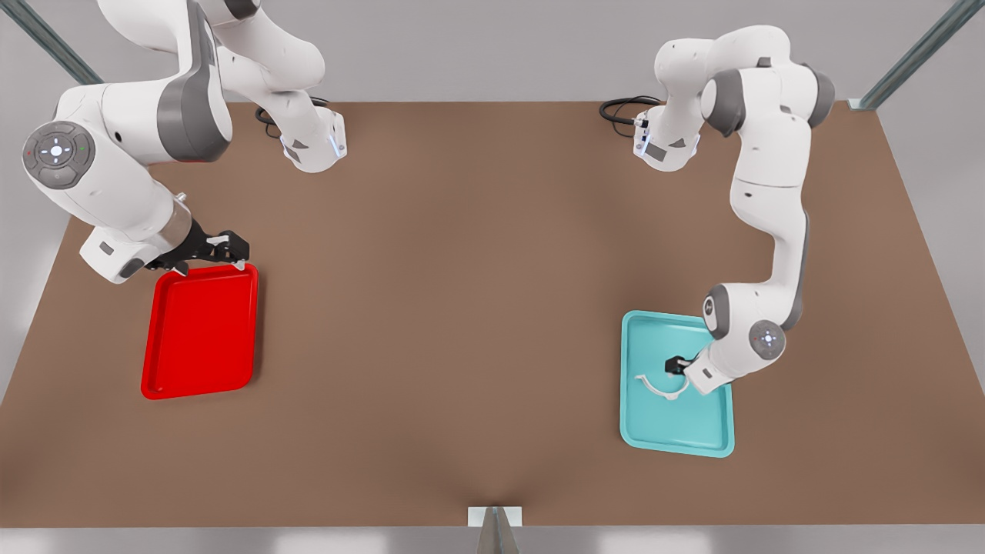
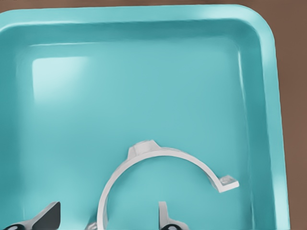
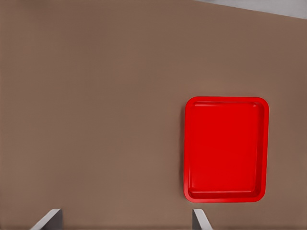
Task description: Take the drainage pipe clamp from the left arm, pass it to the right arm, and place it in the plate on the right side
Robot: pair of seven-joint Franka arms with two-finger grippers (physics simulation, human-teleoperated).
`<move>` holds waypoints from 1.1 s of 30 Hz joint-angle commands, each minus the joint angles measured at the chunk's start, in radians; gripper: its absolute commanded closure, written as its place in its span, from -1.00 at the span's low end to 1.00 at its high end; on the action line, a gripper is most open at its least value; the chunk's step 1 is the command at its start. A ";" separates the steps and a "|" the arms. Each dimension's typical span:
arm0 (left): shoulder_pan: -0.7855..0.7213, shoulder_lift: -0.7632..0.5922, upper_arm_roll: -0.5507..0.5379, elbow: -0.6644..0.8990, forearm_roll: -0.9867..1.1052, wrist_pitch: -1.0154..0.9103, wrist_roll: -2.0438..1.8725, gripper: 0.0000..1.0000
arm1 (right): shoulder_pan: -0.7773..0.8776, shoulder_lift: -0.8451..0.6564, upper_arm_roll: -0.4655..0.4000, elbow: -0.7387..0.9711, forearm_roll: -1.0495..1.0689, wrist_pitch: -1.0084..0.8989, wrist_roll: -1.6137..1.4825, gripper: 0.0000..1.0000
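Teal is where the work sits: in the front view our left gripper point(image 1: 677, 365) hangs low over the teal tray point(image 1: 676, 440) on that view's right, at one end of the white clamp point(image 1: 662, 387) lying flat on the tray floor. Our right gripper point(image 1: 223, 248) waits at the red plate's point(image 1: 198, 335) far edge, fingers spread, holding nothing.

From the left wrist, we see the fingers point(image 2: 49, 218) parted, straddling the clamp's point(image 2: 158, 158) band, not yet closed; we judge a grasp is being lined up.

From the right wrist, the red plate point(image 3: 225, 148) lies on the brown table point(image 3: 96, 120), with the open fingertips point(image 3: 50, 218) in shot.
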 commanded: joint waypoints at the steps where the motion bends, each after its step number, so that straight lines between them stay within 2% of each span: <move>1: 0.000 0.008 0.000 0.003 -0.017 0.027 0.044 -0.89 | 0.000 -0.001 0.000 0.000 0.001 0.000 -0.002 -1.00; 5: 0.000 0.020 0.000 0.003 -0.017 0.041 0.046 -0.55 | 0.003 -0.001 0.000 0.000 0.002 -0.003 0.000 -1.00; 13: 0.003 0.020 0.002 0.003 -0.019 0.041 0.050 0.01 | 0.000 -0.001 0.000 0.000 0.002 -0.003 0.000 -1.00; 19: 0.003 0.015 0.002 -0.020 -0.019 0.038 0.044 0.01 | -0.005 -0.001 0.000 -0.001 0.004 -0.003 -0.003 -1.00; 23: 0.003 0.003 0.002 -0.021 -0.019 0.032 0.043 0.08 | -0.007 -0.001 -0.001 -0.001 0.005 -0.003 -0.012 -1.00; 27: 0.002 0.003 0.002 -0.021 -0.019 0.032 0.026 0.40 | -0.007 0.000 -0.001 -0.001 0.005 -0.003 -0.014 -1.00; 31: 0.002 0.003 0.002 -0.020 -0.019 0.032 0.018 0.57 | -0.007 -0.001 -0.001 -0.001 0.005 -0.003 -0.014 -1.00; 33: 0.002 0.002 0.002 -0.018 -0.019 0.032 0.004 0.57 | -0.007 0.000 -0.001 -0.001 0.005 -0.003 -0.014 -1.00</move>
